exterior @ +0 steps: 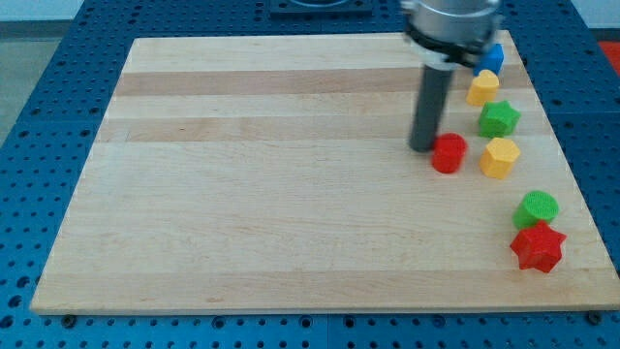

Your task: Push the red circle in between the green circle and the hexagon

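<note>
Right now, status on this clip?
My tip touching red circle, its left. Yellow hexagon right of it; green circle lower right. Gap unobstructed.

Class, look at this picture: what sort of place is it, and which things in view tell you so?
Probably a robotics lab bench. A wooden board lies on a blue perforated table, my tip touches down beside a red circle, and small coloured blocks like the yellow hexagon sit at the view's right.

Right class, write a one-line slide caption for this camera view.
My tip touches the red circle from the view's left, the yellow hexagon just beyond, the green circle lower right.
</note>
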Controlling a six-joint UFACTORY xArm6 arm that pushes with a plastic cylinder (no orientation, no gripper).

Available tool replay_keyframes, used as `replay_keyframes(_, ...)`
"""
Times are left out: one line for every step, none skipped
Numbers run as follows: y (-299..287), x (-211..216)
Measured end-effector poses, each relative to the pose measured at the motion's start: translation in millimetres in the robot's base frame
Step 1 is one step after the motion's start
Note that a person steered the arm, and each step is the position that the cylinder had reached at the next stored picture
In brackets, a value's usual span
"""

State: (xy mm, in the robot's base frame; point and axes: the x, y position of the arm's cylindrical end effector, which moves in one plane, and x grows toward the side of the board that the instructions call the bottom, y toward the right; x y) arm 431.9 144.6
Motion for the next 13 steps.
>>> replay_keyframes(47,35)
replay_keyframes(29,53)
replay_keyframes(24,82)
replay_keyframes(26,89)
replay_keyframes(45,85)
replay_keyframes(50,85)
replay_keyframes(51,85)
replay_keyframes(52,84)
replay_keyframes(53,79)
replay_keyframes(49,75)
replay_keyframes(33,55)
replay_keyframes(33,46)
replay_keyframes(41,37)
